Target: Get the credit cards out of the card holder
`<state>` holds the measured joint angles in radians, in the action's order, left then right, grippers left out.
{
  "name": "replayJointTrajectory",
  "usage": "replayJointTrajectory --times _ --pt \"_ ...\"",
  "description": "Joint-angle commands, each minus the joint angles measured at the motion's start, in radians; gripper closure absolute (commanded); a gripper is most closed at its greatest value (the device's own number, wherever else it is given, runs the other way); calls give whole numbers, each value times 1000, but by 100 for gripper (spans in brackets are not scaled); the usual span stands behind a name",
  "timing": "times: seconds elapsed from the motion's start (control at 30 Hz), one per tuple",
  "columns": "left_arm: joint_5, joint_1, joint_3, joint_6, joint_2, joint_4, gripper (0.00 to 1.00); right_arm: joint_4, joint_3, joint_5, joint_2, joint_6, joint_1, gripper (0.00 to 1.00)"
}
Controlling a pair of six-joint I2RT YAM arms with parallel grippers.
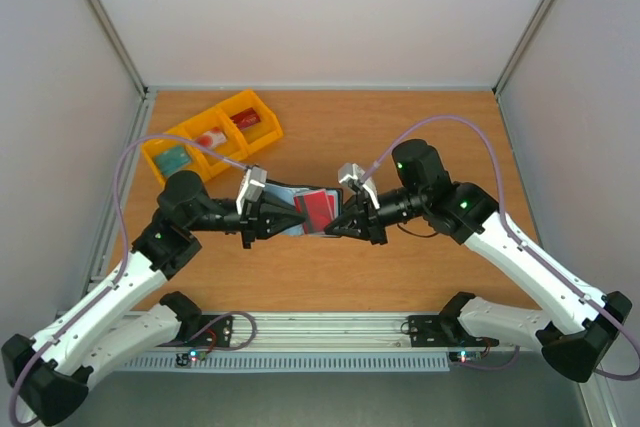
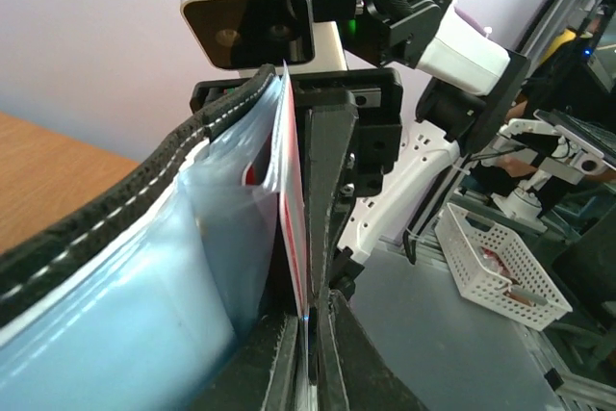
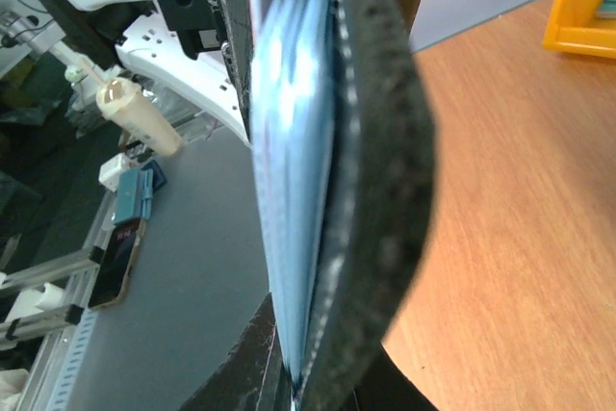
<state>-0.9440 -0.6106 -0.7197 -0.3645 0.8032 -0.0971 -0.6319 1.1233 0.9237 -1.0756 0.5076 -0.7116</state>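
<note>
Card holder (image 3: 377,190) in right hand (image 3: 306,387); red card (image 2: 293,238) pinched by left hand (image 2: 308,358).

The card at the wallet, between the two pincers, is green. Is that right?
Not quite: the card is red, not green, as the top view shows. It is at the wallet, between the left pincer and the right pincer.

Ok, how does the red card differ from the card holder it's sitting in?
The red card is thin and flat; the card holder is thicker, black with blue lining. The card is smaller than the holder. The card lies straight; the holder's cover curves. Both are rectangular.
</note>
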Motion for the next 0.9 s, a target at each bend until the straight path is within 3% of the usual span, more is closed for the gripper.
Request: replayJointTrajectory --times 0.0,0.23,0.7,0.87 --pt "-66 9 5 57 -21 15 91 2 45 86 34 19 14 99" --pt "30 9 -2 39 -2 -20 100 9 55 126 6 3 16 92" --pt "126 6 1 -58 9 36 100 36 48 186 30 11 17 86" --pt "77 8 20 -98 17 -34 100 45 47 227 40 20 16 85"
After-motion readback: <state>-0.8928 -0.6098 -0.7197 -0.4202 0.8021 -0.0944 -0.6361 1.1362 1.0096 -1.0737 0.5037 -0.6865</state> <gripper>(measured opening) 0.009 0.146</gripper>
